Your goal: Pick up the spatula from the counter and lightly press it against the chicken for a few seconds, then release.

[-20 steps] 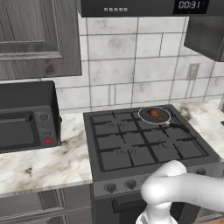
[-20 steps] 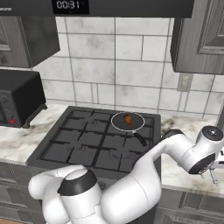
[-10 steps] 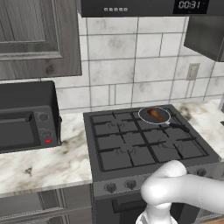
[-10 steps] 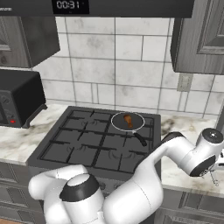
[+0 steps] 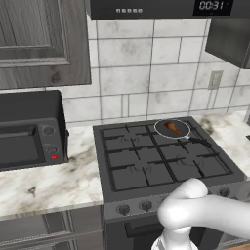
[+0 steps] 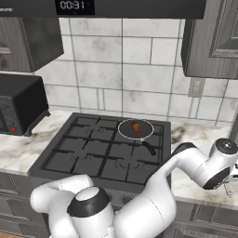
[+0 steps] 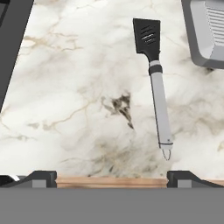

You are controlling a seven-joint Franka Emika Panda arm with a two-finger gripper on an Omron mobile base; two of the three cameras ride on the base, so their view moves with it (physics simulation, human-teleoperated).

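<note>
Claw (image 7: 114, 178) jaws stand spread wide and hold nothing, hanging above the marble counter (image 7: 65, 87) on the stretch to the right of the stove (image 6: 93, 153). Below it the spatula (image 7: 158, 96) lies flat on the counter. In the hand view its black slotted blade points toward the top edge and its pale handle runs down to end just above the right fingertip (image 7: 188, 177). The dark side of the stove crosses that view's upper left corner, and a grey ribbed object (image 7: 205, 30) sits at the upper right, near the blade but apart from it. The chicken (image 6: 135, 128) rests in the pan (image 5: 158, 128) on the stove's rear right burner, well apart from the spatula. The step in hand looks like the approach for the pick-up, with nothing grasped yet. The handle lies off to one side rather than between the fingers. The next move likely calls for shifting toward it, descending so the fingers straddle it, and closing.
</note>
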